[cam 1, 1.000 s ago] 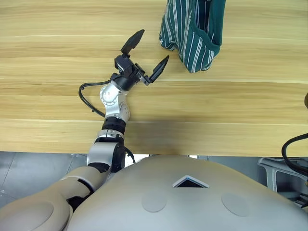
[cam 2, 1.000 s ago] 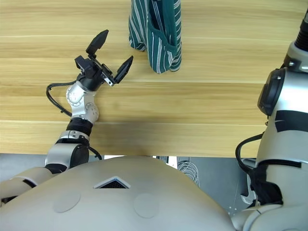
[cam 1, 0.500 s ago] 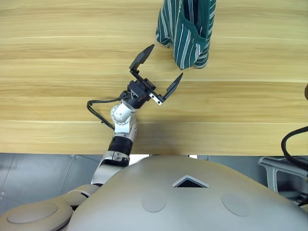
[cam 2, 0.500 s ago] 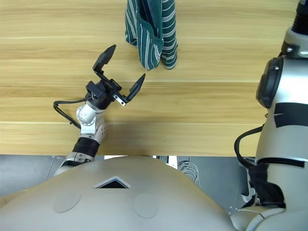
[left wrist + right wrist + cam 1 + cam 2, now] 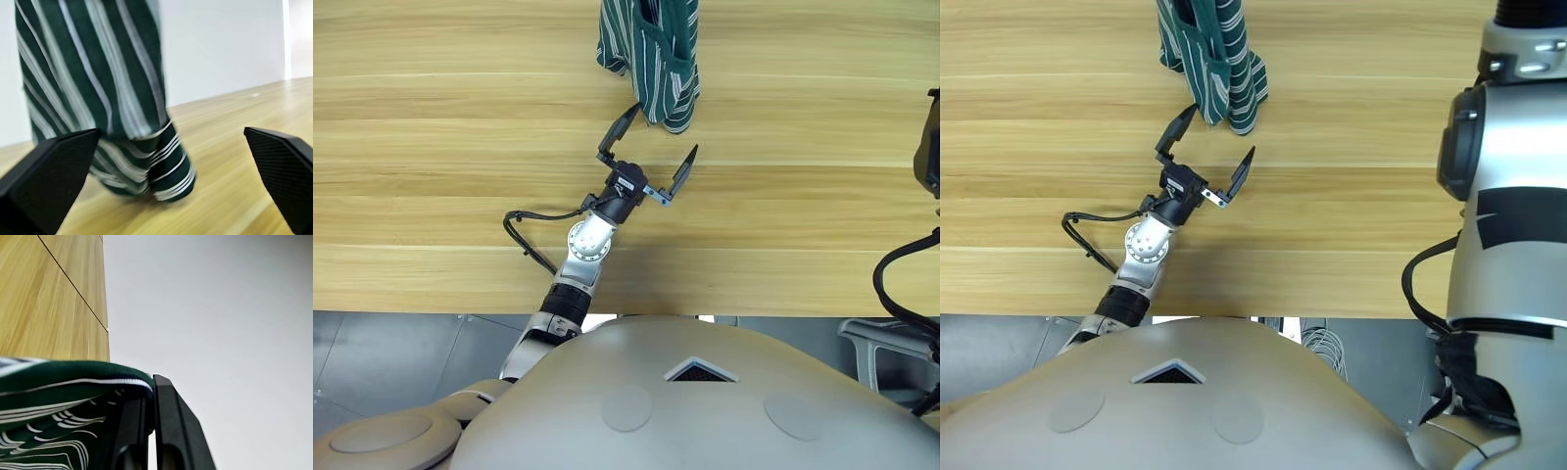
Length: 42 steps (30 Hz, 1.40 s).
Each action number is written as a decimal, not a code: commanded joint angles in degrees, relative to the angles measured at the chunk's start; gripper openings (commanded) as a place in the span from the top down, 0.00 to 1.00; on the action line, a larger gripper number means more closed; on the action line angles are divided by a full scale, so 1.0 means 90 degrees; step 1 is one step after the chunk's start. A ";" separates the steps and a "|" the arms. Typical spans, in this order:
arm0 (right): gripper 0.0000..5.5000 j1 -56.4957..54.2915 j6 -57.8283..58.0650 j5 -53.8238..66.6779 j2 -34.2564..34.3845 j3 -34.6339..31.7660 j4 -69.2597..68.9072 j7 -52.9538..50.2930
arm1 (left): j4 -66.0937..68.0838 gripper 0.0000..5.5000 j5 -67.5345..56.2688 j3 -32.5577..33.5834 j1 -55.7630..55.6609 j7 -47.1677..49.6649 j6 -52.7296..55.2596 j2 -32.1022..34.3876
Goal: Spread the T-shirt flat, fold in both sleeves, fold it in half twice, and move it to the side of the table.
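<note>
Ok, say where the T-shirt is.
The T-shirt hangs over the table at far centre in the eye views, pinched by the right hand, its lower end just beyond the open left hand.

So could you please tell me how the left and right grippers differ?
The left gripper has open, empty jaws; the right gripper has them shut on the T-shirt. The left gripper sits low over the table; the right gripper holds the T-shirt hanging. Both have black jaws.
</note>
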 commanded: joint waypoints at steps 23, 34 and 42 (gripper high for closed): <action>1.00 -0.0012 0.0314 0.0232 -0.0025 -0.0075 -0.0457 0.0142 | -0.0605 0.44 -0.0335 -0.0191 0.0267 0.1393 0.0232 -0.0253; 1.00 -0.0044 0.0191 0.0172 -0.0076 -0.0092 -0.0214 0.0107 | -0.1035 0.80 -0.0731 -0.0047 0.0533 0.1333 0.0068 -0.0125; 1.00 0.0206 -0.0078 0.0101 -0.0185 -0.0050 0.0210 0.0145 | -0.1946 1.00 -0.1713 0.0315 0.0824 0.0739 0.0143 0.0317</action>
